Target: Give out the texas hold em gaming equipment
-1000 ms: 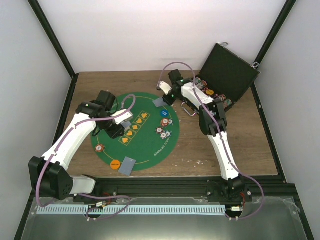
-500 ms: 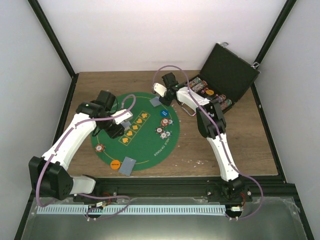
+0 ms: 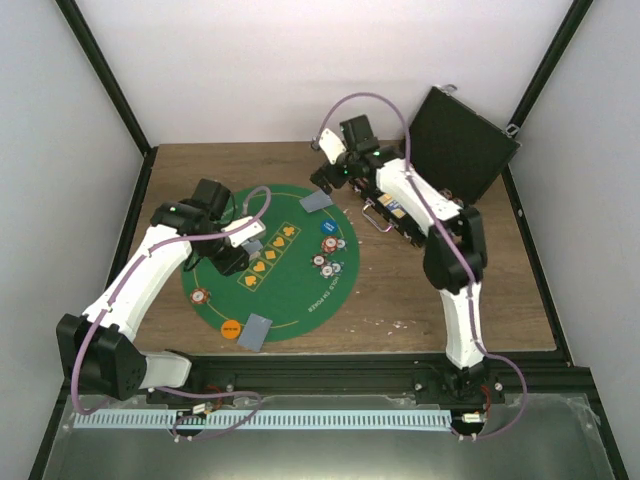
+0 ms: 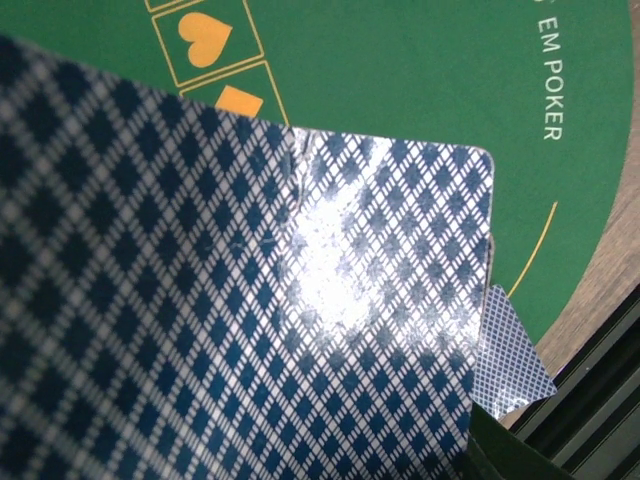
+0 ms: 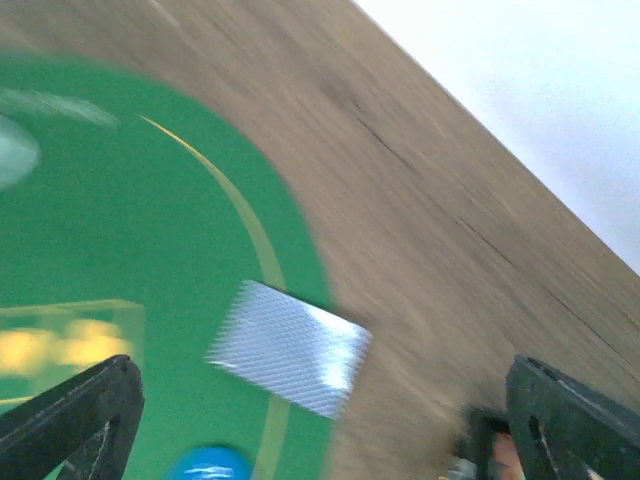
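Top external view: the left end effector (image 3: 243, 243) hangs over the left half of the green mat (image 3: 290, 290), pinching the held card (image 4: 250, 320). In the left wrist view that card's blue diamond-patterned back fills most of the picture, tilted above the mat, and the fingers are hidden.

The right end effector (image 3: 326, 172) hangs above the mat's far edge, its fingers (image 5: 75, 415) spread wide apart. Below it the far card (image 3: 318, 202) lies face down on the mat's far rim, with one corner out over the wooden surface (image 3: 450, 290).

A blue disc (image 3: 328, 227) sits on the mat just nearer than that card. Several striped chips (image 3: 320, 262) cluster on the mat's right side. One more chip (image 3: 201, 296) lies at the mat's left side and an orange disc (image 3: 231, 328) at its near-left rim. The near card (image 3: 256, 331) lies face down just beside the orange disc, overlapping the near rim.

The black case (image 3: 455, 140), its lid raised, sits off the mat to the far right.
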Available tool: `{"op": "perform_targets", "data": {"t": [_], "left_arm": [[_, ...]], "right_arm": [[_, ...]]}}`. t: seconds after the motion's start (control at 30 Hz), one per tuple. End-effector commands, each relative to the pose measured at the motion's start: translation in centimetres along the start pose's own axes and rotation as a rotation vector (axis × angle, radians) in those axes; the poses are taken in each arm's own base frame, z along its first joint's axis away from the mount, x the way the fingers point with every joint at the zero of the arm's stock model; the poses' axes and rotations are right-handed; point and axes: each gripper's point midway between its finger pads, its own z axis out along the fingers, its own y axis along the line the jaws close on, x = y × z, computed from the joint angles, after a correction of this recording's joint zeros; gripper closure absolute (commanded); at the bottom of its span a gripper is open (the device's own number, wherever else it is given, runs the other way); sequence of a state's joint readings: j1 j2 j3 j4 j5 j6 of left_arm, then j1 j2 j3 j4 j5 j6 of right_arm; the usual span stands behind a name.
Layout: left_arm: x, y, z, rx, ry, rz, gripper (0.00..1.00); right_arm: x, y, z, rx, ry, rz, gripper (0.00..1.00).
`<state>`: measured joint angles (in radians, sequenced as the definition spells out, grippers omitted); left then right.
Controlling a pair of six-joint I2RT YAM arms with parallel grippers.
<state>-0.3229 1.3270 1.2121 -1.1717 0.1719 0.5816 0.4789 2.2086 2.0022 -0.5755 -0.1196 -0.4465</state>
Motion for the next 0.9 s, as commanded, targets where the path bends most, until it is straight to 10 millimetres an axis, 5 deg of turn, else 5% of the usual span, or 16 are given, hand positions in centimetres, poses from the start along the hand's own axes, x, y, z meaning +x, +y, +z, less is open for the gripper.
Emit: {"op": "perform_targets", "data": {"t": [0.0, 0.13, 0.33, 0.57, 0.87], "left_arm": [[-1.2, -0.6, -1.5, 0.028, -0.059, 0.024, 0.57], [-1.6, -1.4, -2.3, 0.061, -0.094, 0.039, 0.57], [-1.9, -2.5, -3.2, 0.100, -0.123, 0.058, 0.57], [-2.0, -3.1, -3.6, 0.122, -0.141, 0.068, 0.57], [-2.5, -3.2, -4.0, 0.126, -0.162, 0.072, 0.57]], "right_arm": [[-8.1, 8.2, -11.5, -0.512, -0.347, 0.192, 0.00], [-8.7, 15.1, -17.4, -0.952, -0.444, 0.300, 0.00], [-7.7, 21.3, -17.0, -1.101, -0.330, 0.320, 0.00], [-7.5, 23.3, -16.9, -1.179, -0.316, 0.297, 0.00], [-7.1, 24.0, -14.4, -1.195, -0.269, 0.354, 0.01]]}}
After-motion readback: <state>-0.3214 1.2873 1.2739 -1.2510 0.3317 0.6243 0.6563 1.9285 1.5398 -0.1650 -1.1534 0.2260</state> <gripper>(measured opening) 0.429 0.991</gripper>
